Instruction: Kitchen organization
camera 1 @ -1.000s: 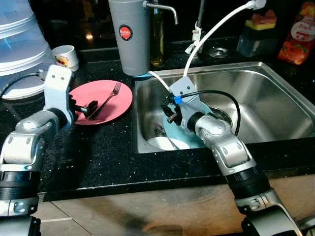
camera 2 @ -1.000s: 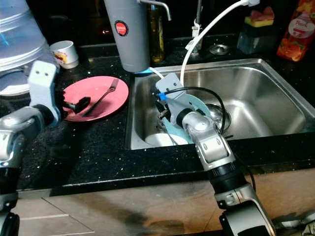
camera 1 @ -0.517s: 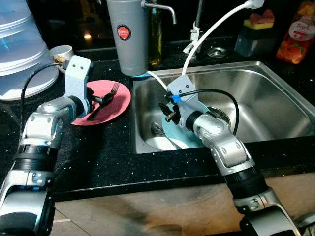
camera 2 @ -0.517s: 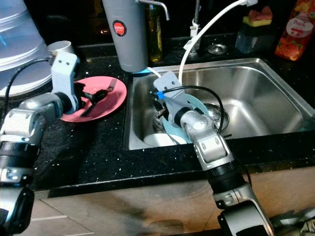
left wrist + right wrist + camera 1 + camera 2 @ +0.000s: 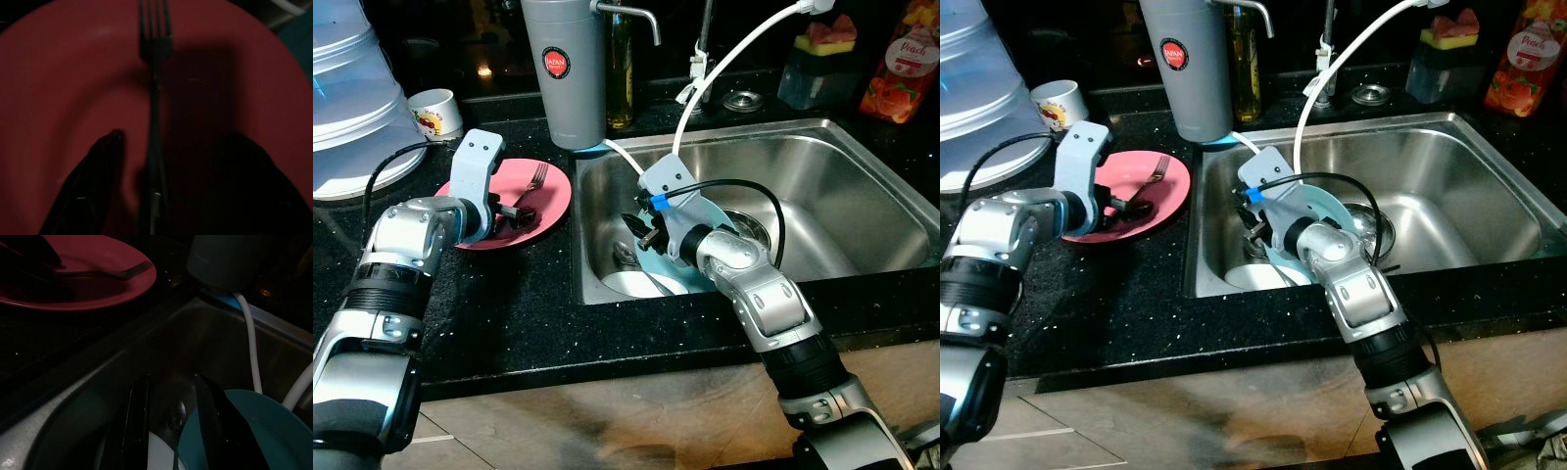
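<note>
Left wrist view: left tool (image 5: 161, 176) spread, fingers either side of fork (image 5: 154, 122) handle, fork's long axis running straight away along the fingers | fork lies on pink plate (image 5: 470, 230) on desk (image 5: 499, 313), left arm nearer | right tool (image 5: 168, 431) spread, empty, over teal plate (image 5: 244, 431) in sink (image 5: 862, 206) | grey canister (image 5: 570, 69) just behind plate.

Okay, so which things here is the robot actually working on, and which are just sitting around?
In use:
- fork on pink plate, between open left gripper fingers
- teal plate and white dish in sink, at right gripper

Just lying about:
- grey dispenser
- small cup
- juice carton
</note>
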Tool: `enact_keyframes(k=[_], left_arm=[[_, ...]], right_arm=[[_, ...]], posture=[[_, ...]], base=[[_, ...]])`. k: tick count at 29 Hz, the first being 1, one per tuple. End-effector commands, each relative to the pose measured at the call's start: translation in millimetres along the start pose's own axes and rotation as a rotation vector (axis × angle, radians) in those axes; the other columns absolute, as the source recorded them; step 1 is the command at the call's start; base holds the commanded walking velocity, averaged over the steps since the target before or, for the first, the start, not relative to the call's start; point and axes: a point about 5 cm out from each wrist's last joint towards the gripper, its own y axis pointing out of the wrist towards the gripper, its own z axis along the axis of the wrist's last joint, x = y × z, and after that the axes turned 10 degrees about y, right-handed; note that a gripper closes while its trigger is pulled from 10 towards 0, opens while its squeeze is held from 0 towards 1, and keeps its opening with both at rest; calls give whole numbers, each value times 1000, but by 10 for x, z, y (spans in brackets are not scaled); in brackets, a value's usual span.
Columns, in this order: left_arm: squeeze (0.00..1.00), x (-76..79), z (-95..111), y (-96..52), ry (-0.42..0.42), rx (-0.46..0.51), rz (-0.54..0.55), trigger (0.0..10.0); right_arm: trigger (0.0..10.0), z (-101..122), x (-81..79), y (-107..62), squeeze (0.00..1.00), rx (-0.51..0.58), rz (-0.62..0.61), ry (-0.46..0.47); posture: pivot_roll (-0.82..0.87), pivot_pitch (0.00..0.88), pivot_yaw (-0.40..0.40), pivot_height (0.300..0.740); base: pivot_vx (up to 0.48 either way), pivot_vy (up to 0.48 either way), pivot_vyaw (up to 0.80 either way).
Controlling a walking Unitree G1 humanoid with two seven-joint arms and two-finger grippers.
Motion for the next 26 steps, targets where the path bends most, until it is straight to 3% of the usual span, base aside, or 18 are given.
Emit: enact_keyframes(k=[1,21,23,24,26], left_arm=[[0,7,-164,21,-8,-92,-21,0],[0,-21,-160,-45,-20,-62,-32,0],[0,7,-65,-69,-11,32,-37,0],[0,42,39,-103,7,124,-44,0],[0,77,109,-136,17,173,-54,0]], right_arm=[[10000,21,-32,-3,0,0,11,-5],[10000,71,15,-7,0,13,-11,14],[10000,111,22,-7,0,36,-19,35],[10000,156,35,-10,0,65,-32,65],[10000,197,51,-13,0,91,-44,96]], posture=[[14,42,62,740],[15,35,63,740],[15,34,63,740],[16,34,62,740],[16,33,63,740]], base=[[0,0,0],[0,0,0],[0,0,0],[0,0,0],[0,0,0]])
